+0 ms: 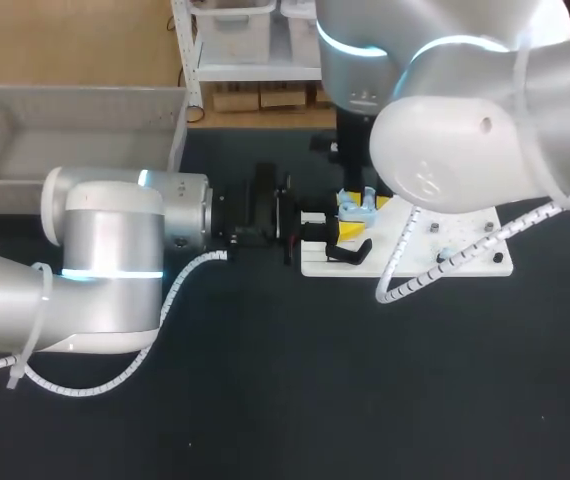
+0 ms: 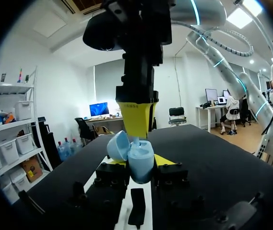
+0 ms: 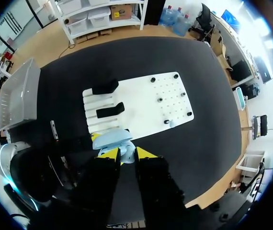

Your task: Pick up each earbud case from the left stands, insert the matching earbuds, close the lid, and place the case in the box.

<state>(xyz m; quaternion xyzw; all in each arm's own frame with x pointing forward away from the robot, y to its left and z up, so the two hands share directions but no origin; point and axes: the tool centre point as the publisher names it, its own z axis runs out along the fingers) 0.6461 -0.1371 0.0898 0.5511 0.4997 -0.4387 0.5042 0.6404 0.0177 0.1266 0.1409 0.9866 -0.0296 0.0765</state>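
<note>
Clearly, left end effector (image 2: 141,163) grips the earbud case (image 2: 139,157) (lid open).

You see earbud case (image 2: 140,163): smooth glossy pale-blue plastic | table (image 1: 315,400): matt black surface | board (image 3: 136,105): smooth white plastic | box (image 1: 85,112): matt grey plastic

pincer (image 3: 127,153) at open blue case (image 3: 110,140) | white board (image 3: 146,103) just ahead
</note>
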